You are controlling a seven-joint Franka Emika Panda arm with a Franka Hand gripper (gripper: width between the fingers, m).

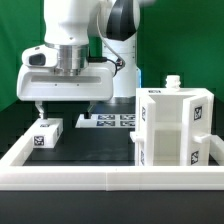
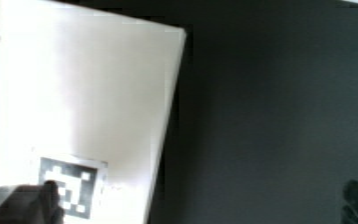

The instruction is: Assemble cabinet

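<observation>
White cabinet panel (image 2: pixel 87 100) w/ b&w tag (image 2: pixel 78 178) on dark table (image 2: pixel 274 110); jaws spread wide, one by tag.

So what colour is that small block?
White block, black square tag on it; best in exterior view.

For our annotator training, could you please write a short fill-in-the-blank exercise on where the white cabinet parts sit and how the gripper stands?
1. The large white plastic box-like cabinet body stands at the exterior view's ____ side.
2. The small white tagged block lies at the exterior view's ____ side.
3. The two-finger gripper holds nothing, and its jaws are ____.
Missing words: right; left; open.
</observation>
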